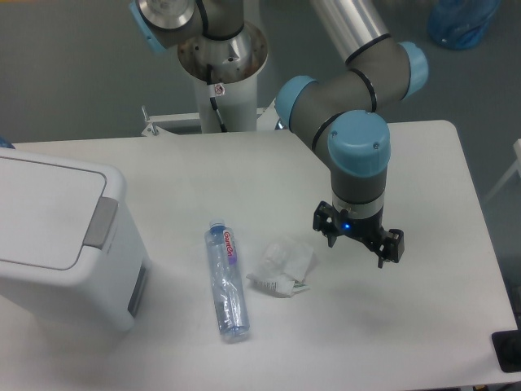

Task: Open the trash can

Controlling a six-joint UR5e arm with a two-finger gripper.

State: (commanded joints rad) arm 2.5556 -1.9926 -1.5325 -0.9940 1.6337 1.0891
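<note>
The trash can (57, 232) is a large white boxy bin at the left edge of the table, partly cut off by the frame. Its flat white lid is down, and the grey push tab (100, 222) sits on the lid's right edge. My gripper (362, 242) hangs over the table's right half, far to the right of the bin, just right of the crumpled wrapper. Its fingers point down and look spread apart with nothing between them.
A clear plastic bottle (225, 281) lies lengthwise on the table between the bin and the gripper. A crumpled white wrapper (282, 266) lies right of the bottle. The arm's base column (221, 77) stands at the table's far edge.
</note>
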